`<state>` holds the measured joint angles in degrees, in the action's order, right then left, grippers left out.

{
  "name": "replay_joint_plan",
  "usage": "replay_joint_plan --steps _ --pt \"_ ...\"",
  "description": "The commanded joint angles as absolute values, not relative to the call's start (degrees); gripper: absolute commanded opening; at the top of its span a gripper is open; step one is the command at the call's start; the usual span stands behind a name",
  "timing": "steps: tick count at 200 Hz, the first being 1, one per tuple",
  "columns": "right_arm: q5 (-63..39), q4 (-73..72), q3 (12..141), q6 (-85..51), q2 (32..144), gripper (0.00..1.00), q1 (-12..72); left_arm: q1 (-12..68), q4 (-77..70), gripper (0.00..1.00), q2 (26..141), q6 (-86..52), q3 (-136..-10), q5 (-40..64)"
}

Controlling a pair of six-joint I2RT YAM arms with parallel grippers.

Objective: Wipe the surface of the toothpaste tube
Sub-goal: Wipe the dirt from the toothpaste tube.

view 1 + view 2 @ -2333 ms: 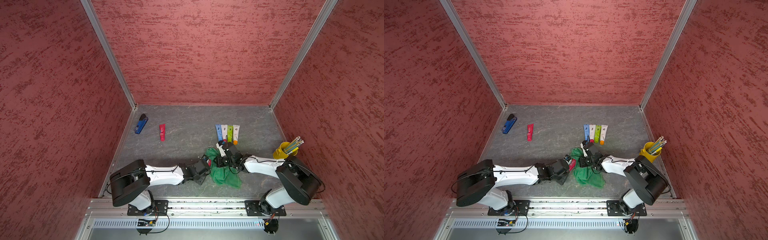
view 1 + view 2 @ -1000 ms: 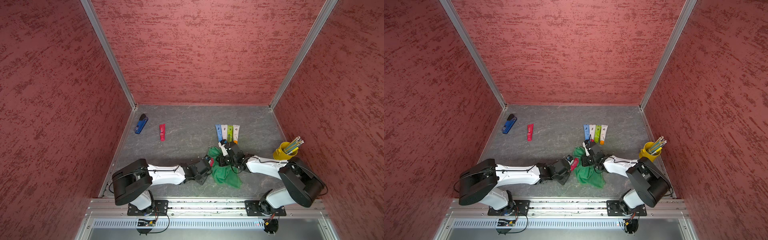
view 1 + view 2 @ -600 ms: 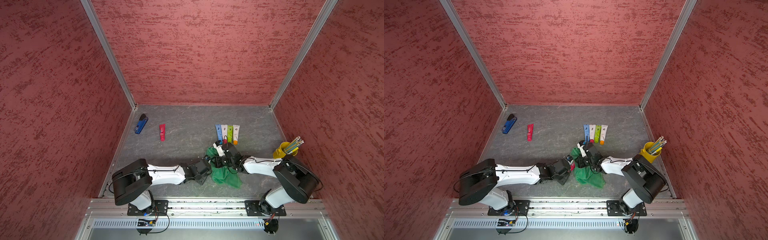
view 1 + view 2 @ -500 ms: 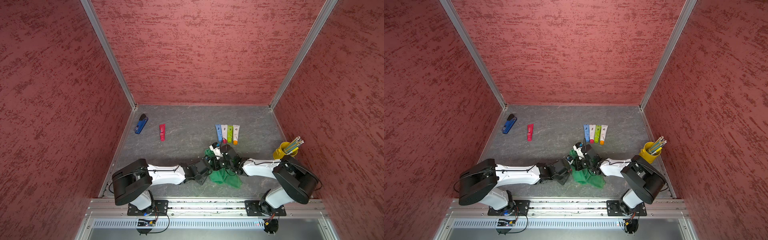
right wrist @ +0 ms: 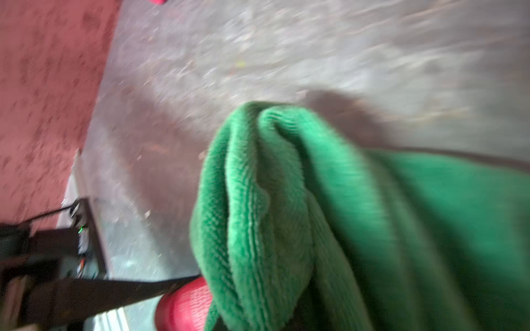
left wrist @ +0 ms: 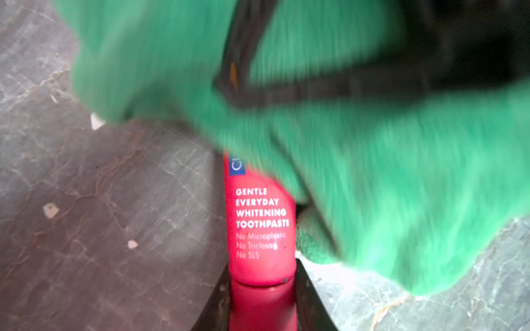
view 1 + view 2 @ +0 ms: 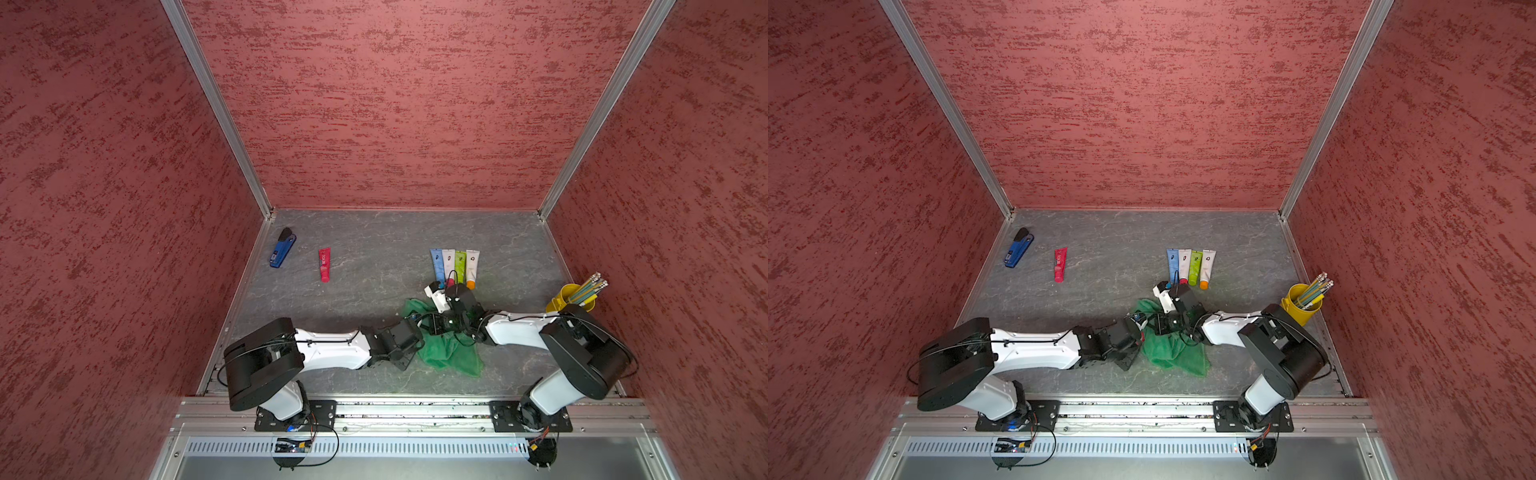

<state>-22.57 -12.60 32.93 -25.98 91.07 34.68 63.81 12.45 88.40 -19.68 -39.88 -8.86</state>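
Observation:
In the left wrist view my left gripper is shut on the cap end of a red toothpaste tube with white lettering. A green cloth covers the tube's far end. My right gripper is shut on a bunched fold of that cloth, which hides its fingertips. The tube's red cap shows beside the fold. In both top views the two grippers meet at the front middle of the table, left and right, over the cloth.
A row of several coloured tubes lies just behind the right wrist. A second red tube and a blue stapler lie at the back left. A yellow cup of pencils stands at the right wall.
My right gripper has slid left with the cloth, toward the left gripper and along the tube. The left arm has hardly moved.

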Motion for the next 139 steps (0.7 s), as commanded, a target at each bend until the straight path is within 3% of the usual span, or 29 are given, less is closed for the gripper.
replay_joint_plan --steps 1,26,49,101,139 --pt "-8.2 -3.0 32.4 -25.1 91.4 0.0 32.7 64.2 12.1 0.0 88.2 -19.4 -38.9 -7.0" --pt "-7.2 -4.7 30.5 -26.1 89.1 0.0 32.7 64.1 11.7 0.0 88.3 -19.4 -38.8 -6.8" --pt "-14.6 -7.4 28.4 -25.9 88.8 0.0 33.7 64.1 12.0 0.0 89.3 -19.1 -39.5 -6.7" --pt "-26.7 -15.1 23.2 -33.2 88.0 0.0 44.3 63.1 12.1 0.0 89.6 -19.4 -39.6 -6.2" --pt "-29.6 -16.3 22.5 -33.2 87.9 0.0 46.5 63.0 12.3 0.0 89.6 -19.4 -39.6 -6.2"
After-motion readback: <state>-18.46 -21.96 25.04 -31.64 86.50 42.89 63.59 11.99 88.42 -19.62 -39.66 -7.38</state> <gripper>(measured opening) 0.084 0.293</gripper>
